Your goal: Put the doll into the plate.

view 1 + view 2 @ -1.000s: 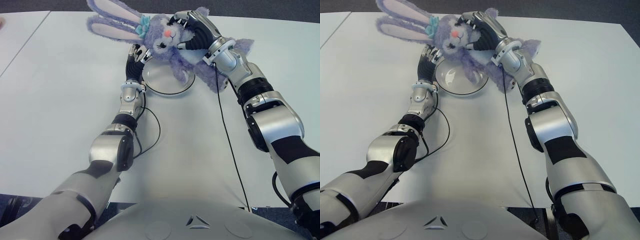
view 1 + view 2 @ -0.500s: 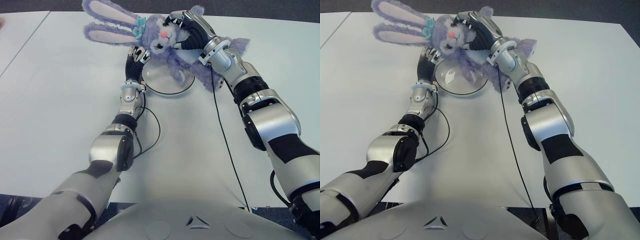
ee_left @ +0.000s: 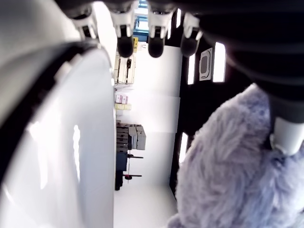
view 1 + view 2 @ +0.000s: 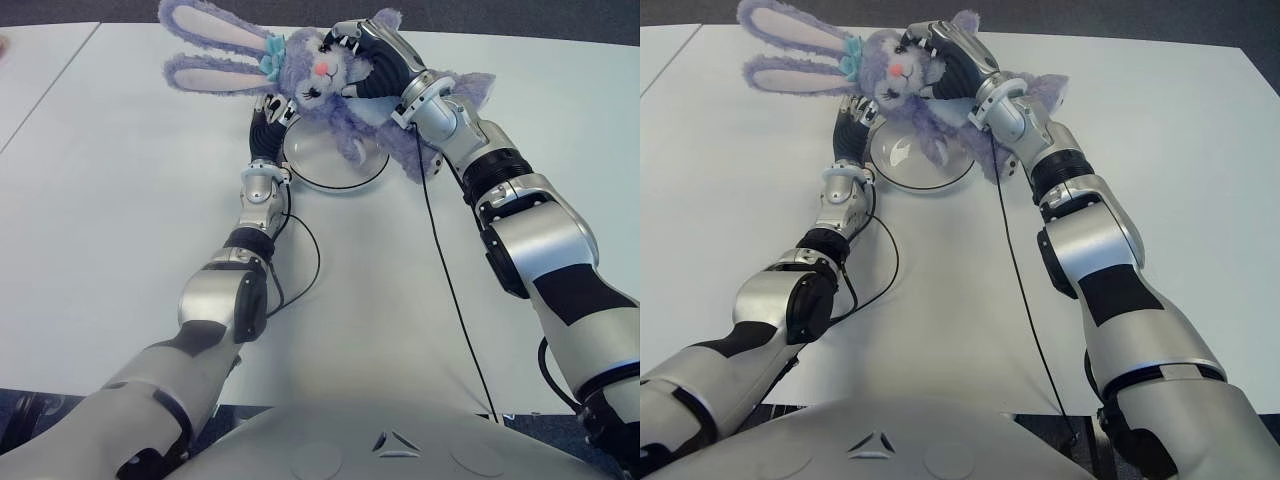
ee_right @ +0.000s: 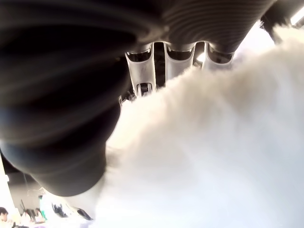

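The purple plush bunny doll (image 4: pixel 335 85) hangs near the top centre of the left eye view, gripped at the head by the right hand (image 4: pixel 375 62). That hand's dark fingers (image 4: pixel 352 40) curl closed around the cheek and neck side of the head, beside the pink nose and the face, which is turned toward the frame's lower left. In the right wrist view the fingers (image 5: pixel 142 71) press straight into pale fur (image 5: pixel 213 152), with no gap between them and the toy. The two long ears, with a teal bow at their base, stretch toward the upper left of the frame, and the body and legs trail down and right along the right wrist.

The white plate (image 4: pixel 322 168) sits on the white table (image 4: pixel 120 200) just below the doll; the doll's head and front paws overlap its far rim.

The left hand (image 4: pixel 270 112) shows at the plate's left rim, under the doll's chin. Its wrist view shows fingers (image 3: pixel 126 45) extended and relaxed, holding nothing, with the plate's edge (image 3: pixel 71 142) close alongside.
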### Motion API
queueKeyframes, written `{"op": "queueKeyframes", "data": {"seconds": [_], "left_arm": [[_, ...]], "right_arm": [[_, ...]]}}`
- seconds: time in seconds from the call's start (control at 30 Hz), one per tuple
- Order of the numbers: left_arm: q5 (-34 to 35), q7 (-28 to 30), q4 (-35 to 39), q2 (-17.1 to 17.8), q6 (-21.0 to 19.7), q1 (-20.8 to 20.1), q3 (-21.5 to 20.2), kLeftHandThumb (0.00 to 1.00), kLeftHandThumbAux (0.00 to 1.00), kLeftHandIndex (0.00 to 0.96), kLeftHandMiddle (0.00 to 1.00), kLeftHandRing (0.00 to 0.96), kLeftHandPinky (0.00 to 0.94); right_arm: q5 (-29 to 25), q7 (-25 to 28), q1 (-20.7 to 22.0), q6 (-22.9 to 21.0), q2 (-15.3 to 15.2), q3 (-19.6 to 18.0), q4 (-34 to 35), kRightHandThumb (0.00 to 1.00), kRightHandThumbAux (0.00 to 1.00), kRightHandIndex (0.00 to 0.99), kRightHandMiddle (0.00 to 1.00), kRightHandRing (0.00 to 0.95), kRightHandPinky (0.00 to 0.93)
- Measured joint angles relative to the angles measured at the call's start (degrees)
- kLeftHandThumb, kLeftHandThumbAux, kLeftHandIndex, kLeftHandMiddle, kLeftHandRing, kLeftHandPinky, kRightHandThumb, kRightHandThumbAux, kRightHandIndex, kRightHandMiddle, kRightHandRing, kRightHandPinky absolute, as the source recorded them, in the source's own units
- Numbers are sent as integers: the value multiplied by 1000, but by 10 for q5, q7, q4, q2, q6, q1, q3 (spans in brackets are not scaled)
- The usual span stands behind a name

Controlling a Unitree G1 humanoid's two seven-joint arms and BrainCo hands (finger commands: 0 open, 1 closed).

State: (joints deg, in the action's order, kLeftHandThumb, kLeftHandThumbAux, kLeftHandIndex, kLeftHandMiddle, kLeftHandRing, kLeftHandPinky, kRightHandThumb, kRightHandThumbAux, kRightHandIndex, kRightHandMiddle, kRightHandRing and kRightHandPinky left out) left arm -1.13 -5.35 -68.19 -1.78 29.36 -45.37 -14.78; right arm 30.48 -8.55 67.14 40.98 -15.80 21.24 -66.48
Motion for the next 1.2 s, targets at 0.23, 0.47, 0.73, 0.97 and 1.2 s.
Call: {"op": "queueKeyframes", "data": {"seconds": [0.23, 0.47, 0.73, 0.97, 1.2], "left_arm": [[1, 0, 0, 0, 0, 0, -1, 0, 550, 0, 26, 16, 8], [7, 0, 2, 0, 8, 2, -5, 0, 531, 0, 21, 19, 10], [12, -4, 5, 0, 15, 4, -11, 0, 518, 0, 16, 14, 10], [12, -17, 6, 2, 19, 5, -19, 0, 501, 0, 8, 9, 8], [10, -38, 8, 4, 24, 8, -19, 0, 462, 0, 2, 5, 11]], "right_arm": [[-2, -3, 0, 0, 5, 0, -7, 356, 854, 766, 854, 831, 797], [-4, -5, 0, 0, 10, -1, -9, 366, 850, 759, 863, 843, 814], [-8, -4, 0, 0, 18, -2, -10, 382, 839, 756, 866, 848, 808], [-8, -4, 0, 0, 24, -2, -13, 377, 835, 759, 863, 845, 801], [-8, -10, 0, 0, 28, -1, -13, 356, 840, 762, 854, 834, 799]]}}
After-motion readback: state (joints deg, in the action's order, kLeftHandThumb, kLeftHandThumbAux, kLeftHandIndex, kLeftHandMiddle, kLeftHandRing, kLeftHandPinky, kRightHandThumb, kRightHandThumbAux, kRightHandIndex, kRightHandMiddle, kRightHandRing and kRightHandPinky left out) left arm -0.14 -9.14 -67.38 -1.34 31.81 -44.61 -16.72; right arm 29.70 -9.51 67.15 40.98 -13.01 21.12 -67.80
